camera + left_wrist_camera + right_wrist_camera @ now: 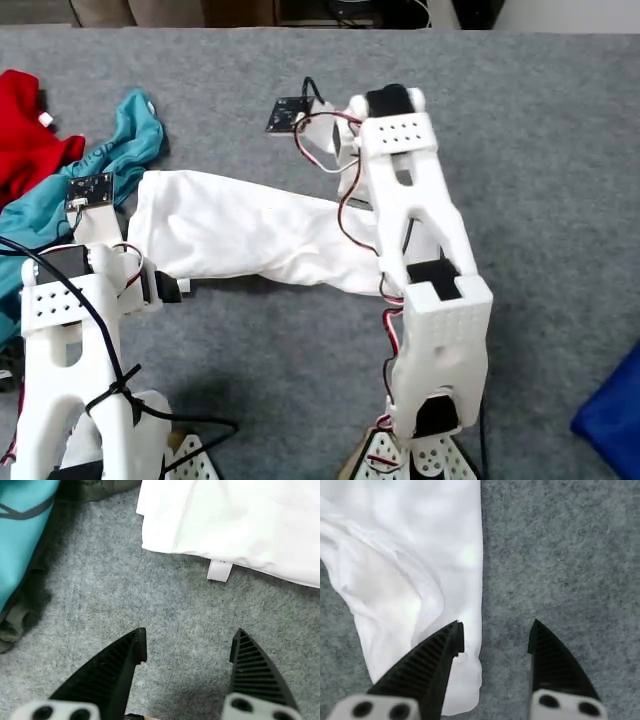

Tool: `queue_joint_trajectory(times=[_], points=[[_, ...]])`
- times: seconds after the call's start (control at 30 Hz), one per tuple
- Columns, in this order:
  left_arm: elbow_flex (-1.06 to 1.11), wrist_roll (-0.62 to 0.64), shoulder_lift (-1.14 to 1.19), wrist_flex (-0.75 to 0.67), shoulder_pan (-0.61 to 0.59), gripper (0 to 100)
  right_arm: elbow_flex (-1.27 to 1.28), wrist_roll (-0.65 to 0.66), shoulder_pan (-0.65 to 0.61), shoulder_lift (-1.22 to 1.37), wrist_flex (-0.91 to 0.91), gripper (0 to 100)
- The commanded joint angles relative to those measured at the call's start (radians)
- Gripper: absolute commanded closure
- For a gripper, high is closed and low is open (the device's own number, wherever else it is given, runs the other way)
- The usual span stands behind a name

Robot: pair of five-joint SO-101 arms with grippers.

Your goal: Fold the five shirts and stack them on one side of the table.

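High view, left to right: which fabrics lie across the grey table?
Crumpled red shirt → bunched teal shirt → long white shirt spread across the middle → dark blue cloth at the right edge.

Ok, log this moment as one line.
left tool: open, above table by white shirt | right tool: open, over its edge | teal shirt, red shirt: crumpled

You're looking at a table [560,150] covered in grey, felt-like fabric, lit evenly so the shadows on it stay soft. Past its far edge you see brown furniture [170,12], a dark gap [330,12], and a pale surface [570,14] at the corner.
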Motion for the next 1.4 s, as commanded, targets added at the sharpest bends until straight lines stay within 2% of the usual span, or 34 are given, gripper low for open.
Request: queue_joint_trajectory(times=[0.0,0.1,0.2,0.4,0.57,0.7,0.87,1.07,1.37], points=[[-0.003,-0.008,-0.021,-0.006,0.000,72,-0.050,-0.011,0.016,-0.102,0.069,80.6],[-0.003,-0.008,-0.021,-0.006,0.000,72,-0.044,-0.011,0.008,-0.134,0.183,89.5],[-0.003,-0.008,-0.021,-0.006,0.000,72,0.022,-0.029,0.008,-0.168,0.207,99.7],[-0.003,-0.008,-0.021,-0.006,0.000,72,0.286,-0.066,-0.081,-0.259,0.176,99.4],[-0.003,-0.008,-0.021,-0.006,0.000,72,0.513,-0.107,-0.108,-0.360,-0.003,99.4],[-0.003,-0.008,-0.021,-0.006,0.000,72,0.558,-0.107,-0.088,-0.340,-0.101,99.4],[-0.003,-0.008,-0.021,-0.006,0.000,72,0.444,-0.103,-0.033,-0.220,-0.138,99.3],[-0.003,-0.008,-0.021,-0.006,-0.005,72,0.168,-0.101,0.030,-0.010,-0.120,99.3],[-0.003,-0.008,-0.021,-0.006,-0.003,72,-0.338,-0.083,0.027,0.217,0.084,99.3]])
